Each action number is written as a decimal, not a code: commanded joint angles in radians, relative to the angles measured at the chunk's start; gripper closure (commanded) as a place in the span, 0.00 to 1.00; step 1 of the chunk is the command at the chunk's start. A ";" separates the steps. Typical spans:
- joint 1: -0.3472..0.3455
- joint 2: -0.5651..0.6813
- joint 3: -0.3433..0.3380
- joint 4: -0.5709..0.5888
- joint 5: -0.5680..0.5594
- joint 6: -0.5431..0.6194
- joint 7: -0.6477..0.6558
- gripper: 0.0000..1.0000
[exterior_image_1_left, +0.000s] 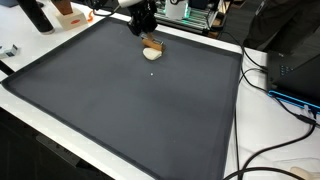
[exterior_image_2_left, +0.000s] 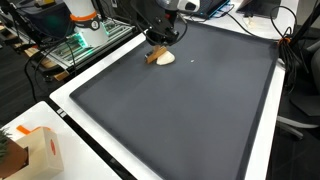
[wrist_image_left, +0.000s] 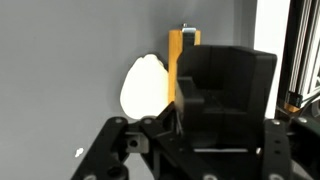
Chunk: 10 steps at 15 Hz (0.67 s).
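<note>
A cream, egg-shaped object (wrist_image_left: 143, 87) lies on the dark grey mat (exterior_image_1_left: 130, 110), with a small orange-brown wooden block (wrist_image_left: 178, 60) against its side. Both exterior views show the pair at the mat's far end, the block (exterior_image_2_left: 152, 56) touching the cream object (exterior_image_2_left: 166, 59). My black gripper (wrist_image_left: 225, 55) is right above and beside them, its fingers (wrist_image_left: 200, 90) closed on the block. The block sits between the fingers. In an exterior view the gripper (exterior_image_1_left: 146, 33) hides part of the block (exterior_image_1_left: 150, 43).
The mat covers a white table (exterior_image_1_left: 245, 140). Cables (exterior_image_1_left: 285, 95) trail along one side. A cardboard box (exterior_image_2_left: 42, 150) stands near a corner, and an orange-and-white object (exterior_image_1_left: 68, 15) and a dark bottle (exterior_image_1_left: 36, 16) stand behind the mat. Green electronics (exterior_image_2_left: 72, 45) sit beside it.
</note>
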 joint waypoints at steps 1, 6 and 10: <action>-0.011 -0.047 -0.007 0.000 0.010 -0.034 0.044 0.81; -0.025 -0.092 -0.024 0.033 0.092 -0.097 0.145 0.81; -0.036 -0.120 -0.046 0.072 0.176 -0.168 0.294 0.81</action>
